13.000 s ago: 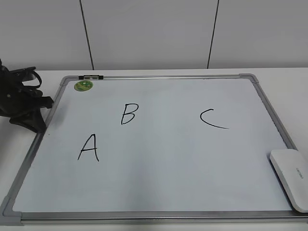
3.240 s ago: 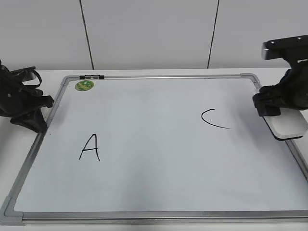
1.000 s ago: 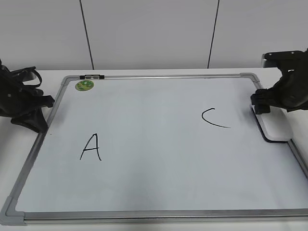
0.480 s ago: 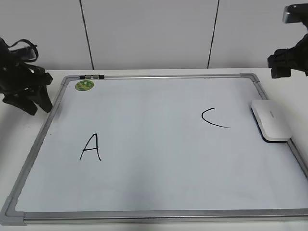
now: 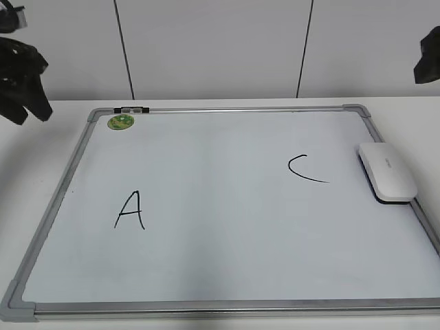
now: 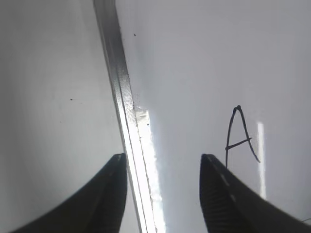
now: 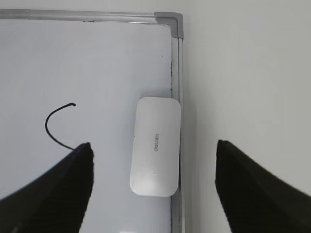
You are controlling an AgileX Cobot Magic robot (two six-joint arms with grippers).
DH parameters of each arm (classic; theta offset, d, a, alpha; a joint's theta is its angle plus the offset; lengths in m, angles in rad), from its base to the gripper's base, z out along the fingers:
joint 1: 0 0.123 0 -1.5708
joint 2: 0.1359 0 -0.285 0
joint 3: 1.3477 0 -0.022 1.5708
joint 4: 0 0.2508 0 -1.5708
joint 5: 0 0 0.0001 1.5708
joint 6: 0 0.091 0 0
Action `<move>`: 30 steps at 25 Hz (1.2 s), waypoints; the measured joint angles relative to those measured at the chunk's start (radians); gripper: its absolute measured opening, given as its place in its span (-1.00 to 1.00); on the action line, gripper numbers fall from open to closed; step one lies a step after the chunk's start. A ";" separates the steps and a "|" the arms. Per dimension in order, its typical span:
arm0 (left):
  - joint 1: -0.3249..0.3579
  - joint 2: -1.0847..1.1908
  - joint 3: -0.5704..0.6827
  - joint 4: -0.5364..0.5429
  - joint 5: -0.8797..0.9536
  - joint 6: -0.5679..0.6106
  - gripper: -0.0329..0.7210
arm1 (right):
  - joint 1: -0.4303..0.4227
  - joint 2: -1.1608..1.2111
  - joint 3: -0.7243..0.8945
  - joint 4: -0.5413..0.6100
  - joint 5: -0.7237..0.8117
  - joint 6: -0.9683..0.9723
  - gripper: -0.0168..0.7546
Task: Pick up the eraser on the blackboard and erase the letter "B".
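Note:
The white eraser (image 5: 387,171) lies flat on the whiteboard (image 5: 220,261) at its right edge, right of the black "C" (image 5: 304,170); it also shows in the right wrist view (image 7: 155,146). No letter "B" shows on the board; the spot above the black "A" (image 5: 130,210) is blank. My right gripper (image 7: 153,189) is open and empty, raised above the eraser; only a bit of that arm shows at the exterior view's right edge (image 5: 429,63). My left gripper (image 6: 163,194) is open and empty, above the board's left frame, raised at the far left (image 5: 20,82).
A small round green magnet (image 5: 119,122) and a marker (image 5: 130,109) sit at the board's top left corner. The board lies on a white table (image 5: 41,158) with a white wall behind. The "A" (image 6: 240,136) shows in the left wrist view.
Both arms have lifted up and away from the board. The right gripper let go of the eraser, which now lies still at the right edge. The "B" seen earliest is gone.

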 joint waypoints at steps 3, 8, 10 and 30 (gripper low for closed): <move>-0.002 -0.088 0.013 0.002 0.002 -0.007 0.07 | 0.000 -0.069 0.000 0.009 0.091 -0.023 0.54; -0.005 -0.293 0.100 0.008 0.011 -0.009 0.07 | 0.000 -0.168 0.000 0.015 0.215 -0.045 0.53; -0.005 -0.382 0.170 0.015 0.017 -0.011 0.07 | 0.000 -0.211 0.000 0.020 0.242 -0.047 0.53; -0.048 -1.257 0.754 0.039 0.043 -0.051 0.07 | 0.000 -0.866 0.297 0.031 0.447 -0.052 0.53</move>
